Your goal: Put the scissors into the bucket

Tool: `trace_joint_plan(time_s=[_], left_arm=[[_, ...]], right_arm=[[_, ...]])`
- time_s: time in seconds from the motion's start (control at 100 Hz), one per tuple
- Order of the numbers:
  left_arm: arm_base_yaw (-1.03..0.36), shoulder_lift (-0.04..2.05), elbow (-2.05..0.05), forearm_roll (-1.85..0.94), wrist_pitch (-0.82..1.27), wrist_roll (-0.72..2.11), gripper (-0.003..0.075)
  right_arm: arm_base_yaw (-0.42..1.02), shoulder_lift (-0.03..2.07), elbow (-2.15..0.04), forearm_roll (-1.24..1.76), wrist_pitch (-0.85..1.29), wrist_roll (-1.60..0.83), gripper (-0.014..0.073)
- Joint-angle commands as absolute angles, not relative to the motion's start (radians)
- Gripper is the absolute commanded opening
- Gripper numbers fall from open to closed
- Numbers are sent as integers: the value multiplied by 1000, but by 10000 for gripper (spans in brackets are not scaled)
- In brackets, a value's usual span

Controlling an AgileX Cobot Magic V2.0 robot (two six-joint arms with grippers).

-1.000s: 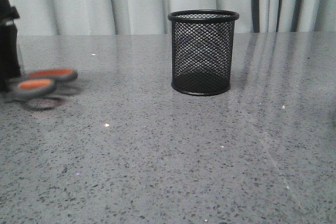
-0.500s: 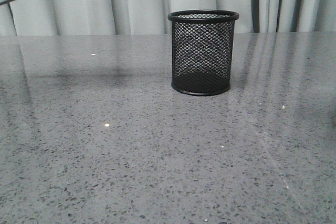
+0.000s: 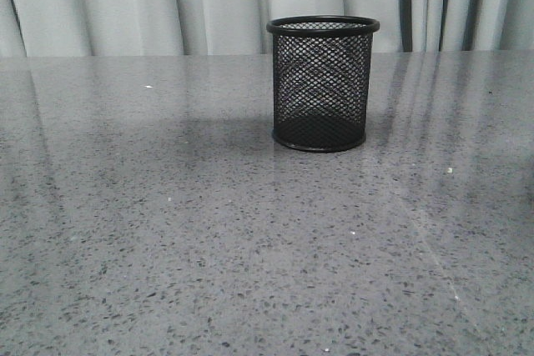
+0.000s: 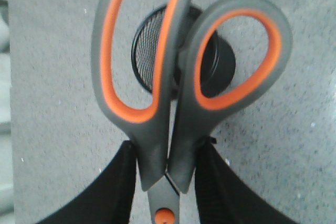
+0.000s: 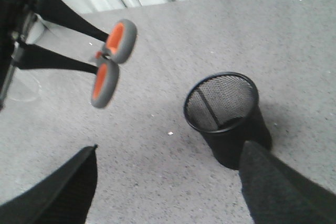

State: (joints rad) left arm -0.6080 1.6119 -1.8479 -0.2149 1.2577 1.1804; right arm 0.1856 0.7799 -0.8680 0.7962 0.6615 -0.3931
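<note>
On my left wrist feed, the left gripper (image 4: 167, 182) shows two broad matte black fingers (image 4: 113, 192) with curved edges and a fine ribbed texture. On the right wrist feed, the right gripper (image 5: 168, 182) has the same wide black wedge-shaped fingers (image 5: 278, 187). There I also see the other arm's thin black finger bars and dark housing.

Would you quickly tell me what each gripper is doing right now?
Left gripper: shut on the scissors, held in the air.
Right gripper: open, holding nothing.

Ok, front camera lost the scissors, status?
Left gripper shut on scissors, held high above bucket. Right gripper open, holding nothing. Bucket upright; nothing seen inside.
</note>
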Motion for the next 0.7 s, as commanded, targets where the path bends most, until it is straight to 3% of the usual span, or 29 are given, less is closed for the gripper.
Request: trace_joint_plan(time_s=[0.0,0.69], left_arm=[[-652,1563,-1901,-232,1269,1143,22],[-912,1563,-1943,-98,1164,1005,22]], right_arm=[[186,766,-902,870,598,-409,508],[186,772,-902,1028,595,-452,508]])
